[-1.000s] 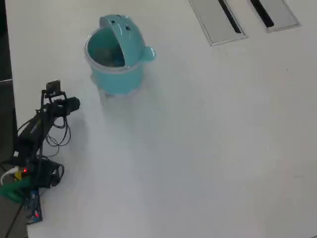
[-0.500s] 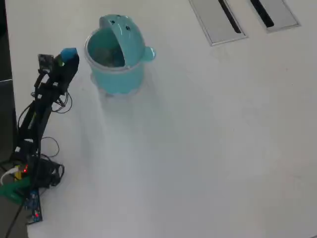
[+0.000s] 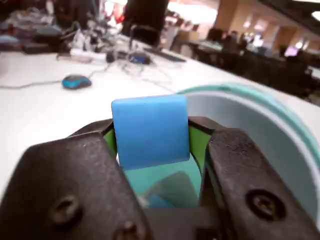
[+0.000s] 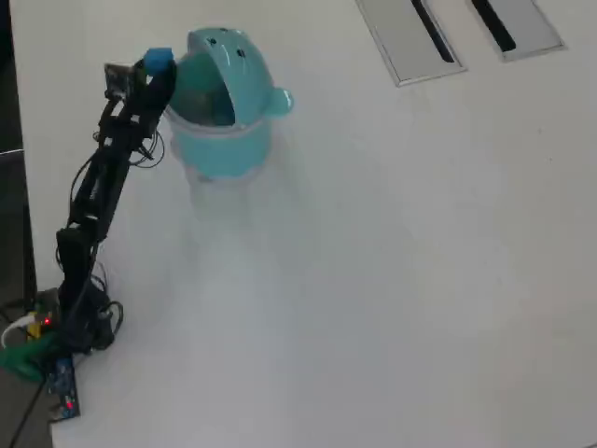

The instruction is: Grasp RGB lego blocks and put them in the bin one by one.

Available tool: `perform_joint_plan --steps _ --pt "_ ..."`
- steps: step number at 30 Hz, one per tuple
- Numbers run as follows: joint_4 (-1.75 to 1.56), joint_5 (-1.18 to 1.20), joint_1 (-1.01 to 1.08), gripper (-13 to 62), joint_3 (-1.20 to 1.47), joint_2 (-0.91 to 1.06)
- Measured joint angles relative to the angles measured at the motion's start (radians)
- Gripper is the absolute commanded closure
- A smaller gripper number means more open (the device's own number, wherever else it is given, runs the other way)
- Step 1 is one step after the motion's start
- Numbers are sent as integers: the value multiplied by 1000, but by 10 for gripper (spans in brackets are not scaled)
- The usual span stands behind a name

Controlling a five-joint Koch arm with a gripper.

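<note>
My gripper [image 3: 151,135] [image 4: 159,63] is shut on the blue lego block [image 3: 150,130] [image 4: 159,58], which sits clamped between the green-lined jaws. The round light-teal bin [image 4: 219,131] [image 3: 260,130] stands at the upper left of the table, lid flipped open. In the overhead view the block hangs at the bin's left rim. Through the wrist view the bin's inside [image 3: 170,182] shows below the block. No red or yellow-green block is in view.
Two grey slotted panels [image 4: 410,37] [image 4: 518,26] lie at the top right of the white table [image 4: 373,280]. The arm's base and wiring [image 4: 56,345] sit at the left edge. A computer mouse [image 3: 76,81] and cables lie on a far desk.
The arm has stretched up and to the right, carrying the blue block from just below-left of the bin to its left rim.
</note>
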Motion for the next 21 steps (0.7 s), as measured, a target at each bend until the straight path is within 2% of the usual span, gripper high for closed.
perform_joint_plan --steps 1,4,7,11,21 --pt "-2 38 23 388 -124 -81" --pt "-2 78 37 374 -158 -152" --pt "2 74 46 262 -158 -161" --pt "14 67 87 198 -158 -163" --pt "175 64 87 185 -183 -143"
